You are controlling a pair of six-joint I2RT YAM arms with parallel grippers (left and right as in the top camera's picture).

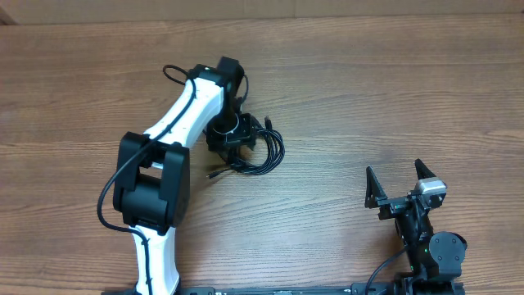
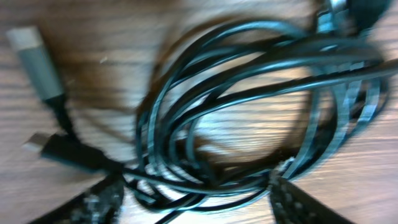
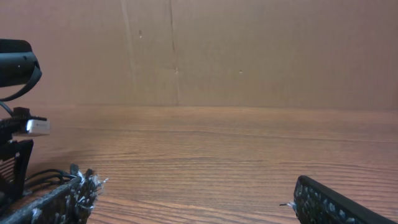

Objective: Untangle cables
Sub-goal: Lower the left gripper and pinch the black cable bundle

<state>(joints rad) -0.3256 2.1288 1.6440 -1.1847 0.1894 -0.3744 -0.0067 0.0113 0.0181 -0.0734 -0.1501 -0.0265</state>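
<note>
So the cables (image 1: pixel 264 152) are all in one tangled coil on the wooden table (image 1: pixel 409 82), a bit left of the middle and toward the far side. The left arm (image 1: pixel 176 123) reaches out over it from the near left, and its wrist sits right on top of the coil's left part, so from overhead you can't really see the pincer itself.

The left wrist view helps, though it's pretty blurry. The left gripper (image 2: pixel 196 199) has its jaws apart, with one fingertip (image 2: pixel 102 202) at the lower left and the other at the lower right, and the near edge of the coil runs between them. It doesn't look clamped on anything; the strands just lie there on the wood. Off to the left of the loops are two plugs: a grey one (image 2: pixel 31 53) farther away and a black one (image 2: pixel 65 152) nearer, each on its own cord end.

The right gripper (image 1: pixel 399 182) is way off at the near right, well apart from the cables, with its jaws spread wide and nothing between them. Its camera looks low across bare table toward a cardboard wall (image 3: pixel 249 50).
</note>
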